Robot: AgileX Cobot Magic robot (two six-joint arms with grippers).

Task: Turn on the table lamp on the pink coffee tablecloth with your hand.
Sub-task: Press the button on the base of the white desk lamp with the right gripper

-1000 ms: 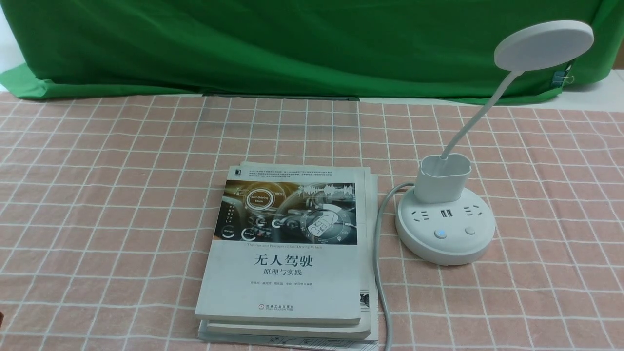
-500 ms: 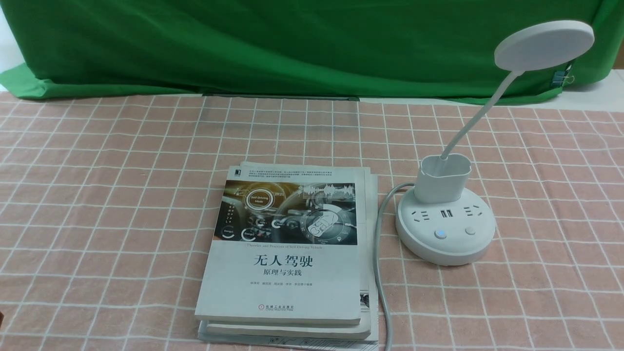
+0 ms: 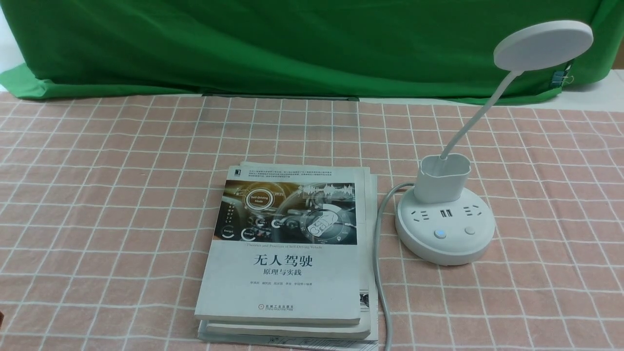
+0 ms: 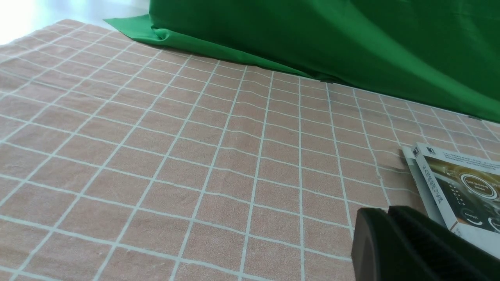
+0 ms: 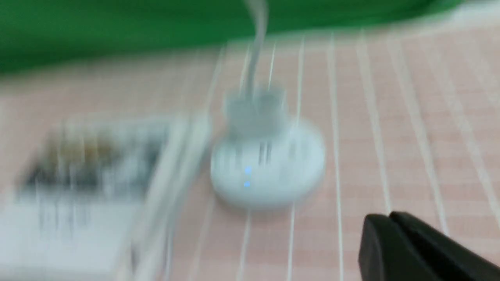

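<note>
On the salmon-pink, white-gridded cloth (image 3: 546, 292), nothing has been shifted; the white disc-headed lamp (image 3: 441, 229), apparently unlit, is seen toward the right edge. Both black grippers, left (image 4: 383, 211) and right (image 5: 387, 215), are closed, empty; pressing must be judged still undone.

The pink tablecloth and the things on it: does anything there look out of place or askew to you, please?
Only something small: in the stack of books, the lower ones stick out past the top one at its right and near edges. The lamp stands upright on its base, and nothing looks spilled.
</note>
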